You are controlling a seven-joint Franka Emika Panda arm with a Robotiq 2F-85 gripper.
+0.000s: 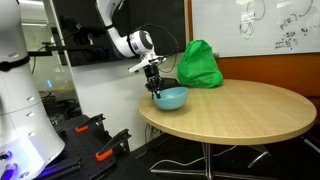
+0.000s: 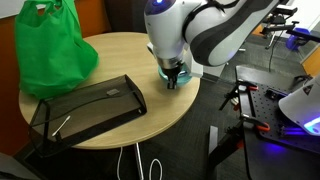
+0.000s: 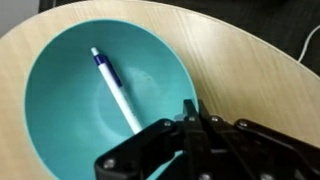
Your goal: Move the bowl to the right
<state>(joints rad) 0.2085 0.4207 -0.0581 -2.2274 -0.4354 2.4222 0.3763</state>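
Observation:
The small teal bowl (image 1: 172, 98) sits near the round wooden table's edge. It fills the wrist view (image 3: 70, 110), with a white and blue pen (image 3: 115, 90) lying inside it. My gripper (image 1: 155, 88) holds the bowl's rim. In the wrist view its two fingers (image 3: 190, 108) are pressed together on the rim, one inside and one outside. In an exterior view the gripper (image 2: 175, 80) and arm hide almost all of the bowl.
A bright green bag (image 1: 200, 65) stands behind the bowl; it also shows in an exterior view (image 2: 50, 50). A black tray (image 2: 85, 110) lies on the table (image 2: 150, 120). The table edge is close to the bowl. Robot stands and cables sit on the floor.

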